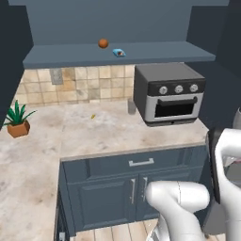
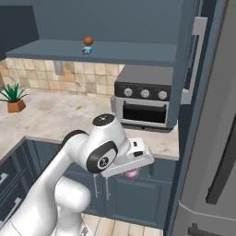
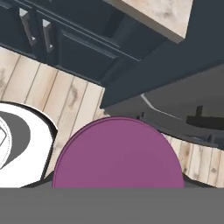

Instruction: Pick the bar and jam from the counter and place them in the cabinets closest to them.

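Observation:
The bar, small and bright blue, lies on the open shelf of the upper cabinets, beside an orange-brown ball. The jam is a magenta jar tucked under my hand, below the counter's front edge and in front of the base cabinet doors. My gripper is shut on it. In the hand view the jar's round face hides the fingertips.
A grey toaster oven stands on the counter at the right. A potted plant sits far left. The grey fridge rises close on the right, with a dark upper cabinet door swung open beside it. Wooden floor lies below.

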Robot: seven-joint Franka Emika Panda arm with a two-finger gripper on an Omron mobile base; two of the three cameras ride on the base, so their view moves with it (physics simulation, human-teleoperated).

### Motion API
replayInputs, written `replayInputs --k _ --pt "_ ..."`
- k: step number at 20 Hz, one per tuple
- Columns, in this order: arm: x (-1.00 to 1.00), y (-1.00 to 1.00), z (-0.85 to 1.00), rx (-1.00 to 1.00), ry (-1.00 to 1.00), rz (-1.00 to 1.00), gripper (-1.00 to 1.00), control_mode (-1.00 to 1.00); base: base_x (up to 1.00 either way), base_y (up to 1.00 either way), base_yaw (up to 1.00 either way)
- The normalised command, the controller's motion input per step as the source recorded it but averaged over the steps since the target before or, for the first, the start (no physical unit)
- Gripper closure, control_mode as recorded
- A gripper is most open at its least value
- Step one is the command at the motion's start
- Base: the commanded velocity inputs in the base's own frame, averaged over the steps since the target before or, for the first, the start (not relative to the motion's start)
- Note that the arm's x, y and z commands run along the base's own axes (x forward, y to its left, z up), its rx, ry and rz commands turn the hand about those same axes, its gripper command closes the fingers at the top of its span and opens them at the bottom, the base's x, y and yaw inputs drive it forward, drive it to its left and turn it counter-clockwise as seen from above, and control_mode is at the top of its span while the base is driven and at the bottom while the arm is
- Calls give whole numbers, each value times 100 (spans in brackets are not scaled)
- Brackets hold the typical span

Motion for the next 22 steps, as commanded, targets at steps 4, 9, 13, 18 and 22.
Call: replayInputs --k 4,9,13,18,22 --pt "0 0 0 0 0 0 100 100 -41 -22 0" --pt "0 0 0 0 0 0 100 100 0 0 0" --pt "0 0 0 0 0 0 100 100 0 -3 0" --pt "0 0 0 0 0 0 100 100 0 -9 0" --pt "0 0 0 0 0 0 100 100 -1 -3 0"
